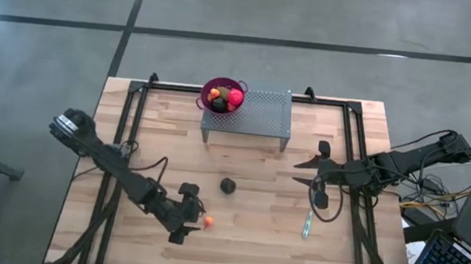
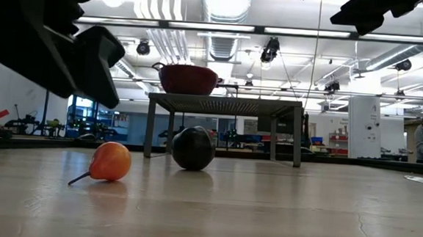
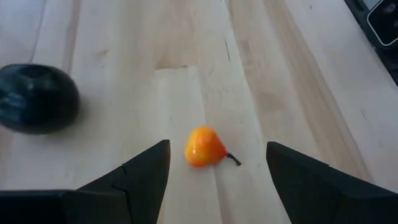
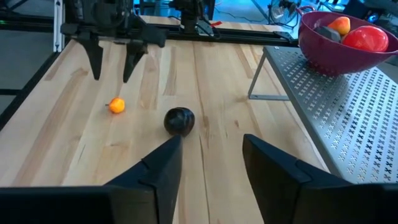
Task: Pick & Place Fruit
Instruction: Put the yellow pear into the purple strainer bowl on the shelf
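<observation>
A small orange fruit (image 3: pixel 204 148) with a short stem lies on the wooden table near the front. My left gripper (image 1: pixel 196 220) is open and hangs just above it, one finger on either side, touching nothing. A dark ball (image 1: pixel 228 186) rests on the table a little farther back, toward the middle. The purple bowl (image 1: pixel 209 87) stands on a perforated metal rack (image 1: pixel 259 117) at the far edge and holds a red ball (image 4: pixel 367 37), an orange piece and a darker piece. My right gripper (image 1: pixel 309 178) waits open above the table's right half.
A slim teal stick (image 1: pixel 305 225) lies on the table right of centre, near the front. Black frame rails run along the table's left, right and far sides. A laptop and a keyboard sit off the table at the right. Bare wood lies between the dark ball and the rack.
</observation>
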